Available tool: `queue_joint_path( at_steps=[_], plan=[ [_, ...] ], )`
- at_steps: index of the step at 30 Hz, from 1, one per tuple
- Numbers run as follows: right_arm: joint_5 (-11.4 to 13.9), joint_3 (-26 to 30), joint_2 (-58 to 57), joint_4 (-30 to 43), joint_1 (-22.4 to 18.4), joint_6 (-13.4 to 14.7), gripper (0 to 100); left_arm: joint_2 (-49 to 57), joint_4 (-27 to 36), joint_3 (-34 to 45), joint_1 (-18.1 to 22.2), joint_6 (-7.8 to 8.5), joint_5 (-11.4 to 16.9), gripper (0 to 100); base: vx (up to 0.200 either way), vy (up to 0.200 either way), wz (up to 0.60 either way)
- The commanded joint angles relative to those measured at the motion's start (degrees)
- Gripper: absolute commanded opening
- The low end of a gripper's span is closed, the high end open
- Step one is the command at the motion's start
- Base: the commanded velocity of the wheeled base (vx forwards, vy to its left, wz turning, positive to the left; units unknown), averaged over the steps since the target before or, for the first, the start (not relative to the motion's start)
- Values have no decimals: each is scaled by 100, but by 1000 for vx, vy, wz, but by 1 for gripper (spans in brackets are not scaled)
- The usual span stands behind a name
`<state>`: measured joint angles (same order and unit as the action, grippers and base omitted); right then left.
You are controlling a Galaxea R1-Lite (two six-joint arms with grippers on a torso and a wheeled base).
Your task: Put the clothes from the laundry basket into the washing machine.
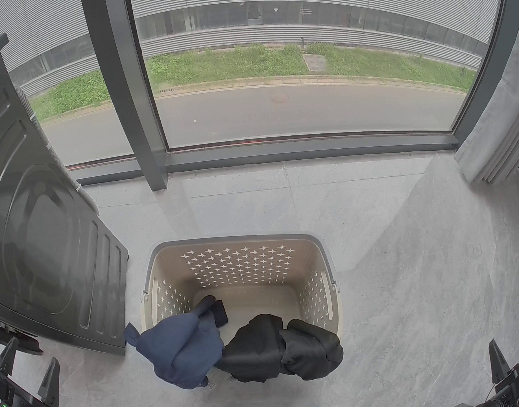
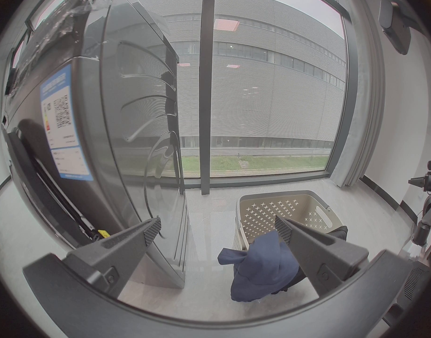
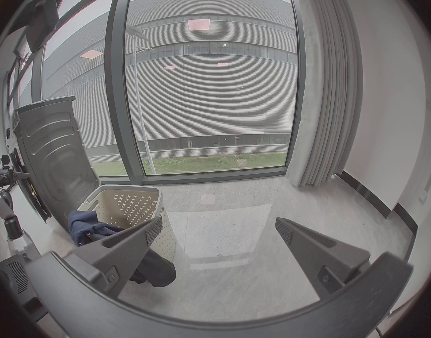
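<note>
A beige laundry basket [image 1: 242, 244] stands on the floor before me. A blue garment [image 1: 183, 346] and a black garment [image 1: 282, 349] hang over its near rim. The washing machine [image 1: 45, 244], dark grey, stands to the basket's left. My left gripper [image 1: 28, 366] sits low at the left, open and empty, near the machine's base. My right gripper [image 1: 511, 346] sits low at the far right, open and empty, well away from the basket. The left wrist view shows the blue garment [image 2: 262, 266], the basket [image 2: 290, 207] and the machine [image 2: 84, 132] beyond the left gripper [image 2: 218, 226].
A floor-to-ceiling window with a dark pillar [image 1: 129, 86] stands behind the basket. A grey curtain [image 1: 499, 131] hangs at the right. Open tiled floor [image 1: 434, 267] stretches to the right of the basket and between it and the window.
</note>
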<state>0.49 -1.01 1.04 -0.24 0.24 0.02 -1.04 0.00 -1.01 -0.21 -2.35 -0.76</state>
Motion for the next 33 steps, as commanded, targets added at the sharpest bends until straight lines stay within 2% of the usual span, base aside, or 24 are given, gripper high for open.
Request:
queue_joint_path(
  at_steps=[1,4,10,16,22,31,33],
  plan=[
    [4,101,-104,-2,2,6,100,77,0,92,3,-2,-4,100,0,0,0],
    [4,101,-104,-2,2,6,100,77,0,92,-6,-2,-4,100,0,0,0],
    [4,101,-104,-2,2,-2,100,77,0,92,-6,-2,-4,100,200,0,0],
    [4,101,-104,-2,11,6,100,77,0,92,3,-2,-4,100,0,0,0],
    [4,101,-104,-2,2,-2,100,77,0,92,-6,-2,-4,100,200,0,0],
    [4,101,-104,-2,2,-2,100,77,0,92,-6,-2,-4,100,0,0,0],
    [4,101,-104,-2,2,-2,100,77,0,92,-6,-2,-4,100,200,0,0]
  ],
)
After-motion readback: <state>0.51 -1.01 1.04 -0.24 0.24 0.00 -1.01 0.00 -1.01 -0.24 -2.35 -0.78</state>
